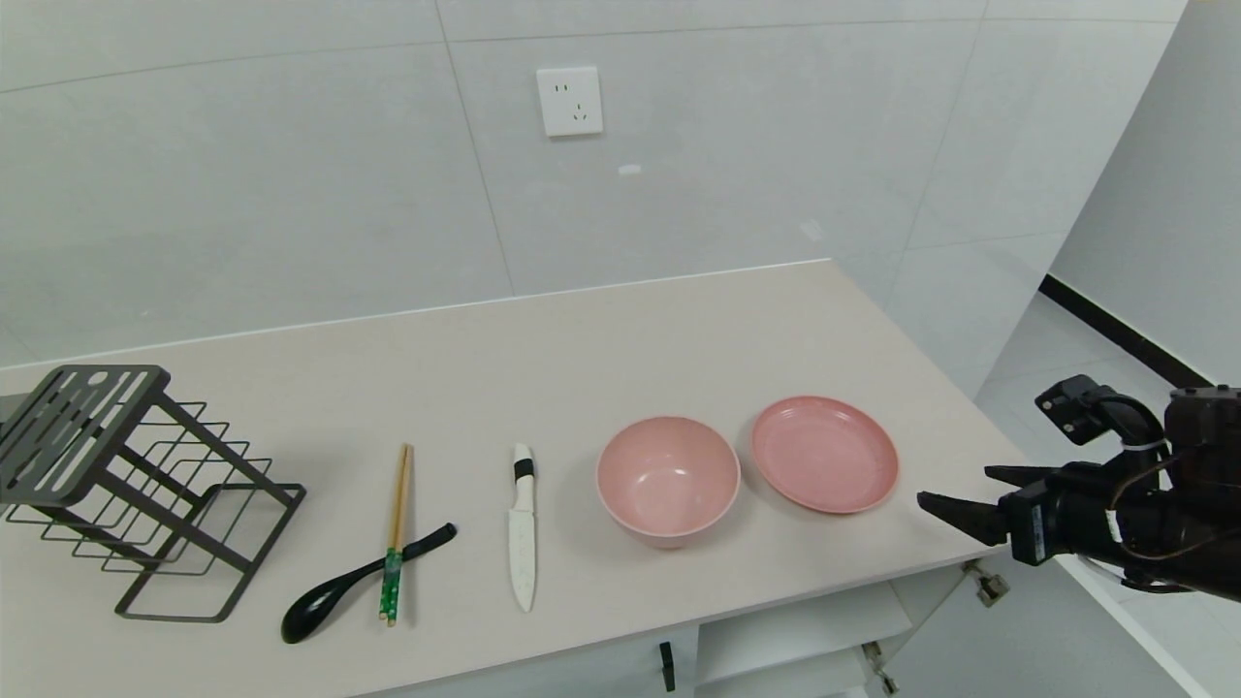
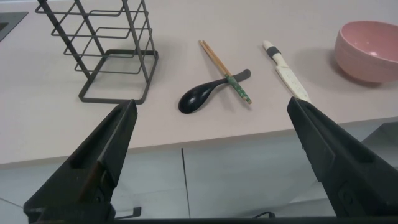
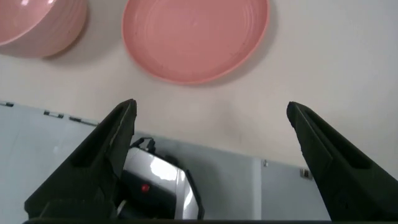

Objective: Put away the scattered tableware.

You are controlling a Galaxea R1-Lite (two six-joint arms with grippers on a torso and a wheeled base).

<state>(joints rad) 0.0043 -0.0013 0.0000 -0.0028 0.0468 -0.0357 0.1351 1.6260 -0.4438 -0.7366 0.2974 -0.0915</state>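
Tableware lies in a row on the pale flat counter point(image 1: 582, 349), nothing put away yet. The black wire rack point(image 1: 145, 485) stands at the left end, likely where things go. The round pink plate point(image 1: 824, 453) sits at the right end, near the right gripper point(image 1: 955, 485). That gripper's fingers are spread wide, probably to take the plate first. Next come the round pink bowl point(image 1: 667, 477) and the white knife point(image 1: 523, 533). Then the wooden chopsticks point(image 1: 397, 523) lie across the black spoon point(image 1: 349, 582). The left gripper point(image 2: 210, 106) hangs in front of the counter, fingers apart too.
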